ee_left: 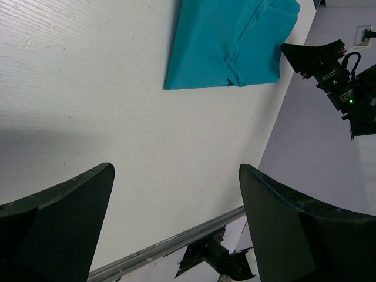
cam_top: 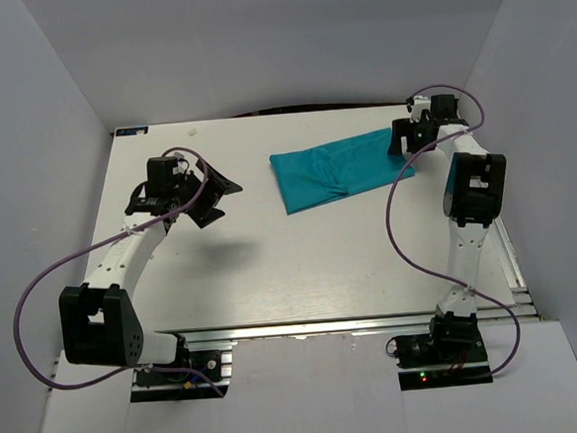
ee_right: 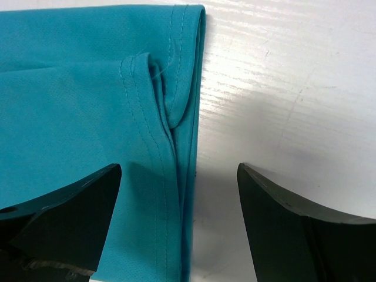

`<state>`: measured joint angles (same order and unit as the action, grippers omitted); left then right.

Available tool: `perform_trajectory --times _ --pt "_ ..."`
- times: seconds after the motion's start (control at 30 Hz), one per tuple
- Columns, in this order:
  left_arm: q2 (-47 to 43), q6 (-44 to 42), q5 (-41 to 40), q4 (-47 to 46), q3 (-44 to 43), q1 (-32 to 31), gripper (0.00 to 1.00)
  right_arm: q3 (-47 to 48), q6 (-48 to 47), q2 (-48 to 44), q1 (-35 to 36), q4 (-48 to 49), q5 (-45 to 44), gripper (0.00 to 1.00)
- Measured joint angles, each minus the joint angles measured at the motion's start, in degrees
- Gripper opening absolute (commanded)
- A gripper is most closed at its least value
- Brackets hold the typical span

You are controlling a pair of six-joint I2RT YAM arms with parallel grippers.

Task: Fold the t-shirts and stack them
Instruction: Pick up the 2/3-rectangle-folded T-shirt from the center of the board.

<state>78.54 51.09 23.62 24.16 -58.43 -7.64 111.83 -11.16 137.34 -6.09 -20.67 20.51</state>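
One t-shirt [ee_right: 76, 100]: folded edge between spread right jaws, ungripped.

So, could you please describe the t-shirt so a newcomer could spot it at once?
Start at the white table and look to its far right part, by the right gripper. There lies a plain teal soft-fabric t-shirt, folded into a long strip, the only coloured cloth thing there.

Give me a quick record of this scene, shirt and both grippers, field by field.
t-shirt: teal, folded into a long strip, flat at the far right of the table
left gripper: open, empty, above bare table left of the shirt
right gripper: open, jaws straddling the shirt's end edge, nothing held
garments in view: one
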Motion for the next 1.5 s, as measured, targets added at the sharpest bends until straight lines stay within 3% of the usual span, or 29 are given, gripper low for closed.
perform_trajectory --times 0.93,1.17,1.33,1.47,1.5 --pt "0.0 0.4 0.9 -0.2 0.0 0.0 0.98 -2.9 -2.8 -1.0 2.5 0.2 1.4 0.65" --pt "0.0 0.4 0.9 -0.3 0.0 0.0 0.98 -4.0 -2.7 -1.2 2.8 1.3 1.4 0.44" --pt "0.0 0.4 0.9 -0.3 0.0 0.0 0.98 -4.1 -2.1 -1.2 2.8 1.5 1.3 0.41" --pt "0.0 0.5 0.9 -0.3 0.0 0.0 0.98 -4.2 -1.0 -1.2 2.8 1.4 1.9 0.12" --pt "0.0 0.5 0.9 -0.3 0.0 0.0 0.98 -4.3 -0.9 -1.2 2.8 1.4 2.0 0.09"
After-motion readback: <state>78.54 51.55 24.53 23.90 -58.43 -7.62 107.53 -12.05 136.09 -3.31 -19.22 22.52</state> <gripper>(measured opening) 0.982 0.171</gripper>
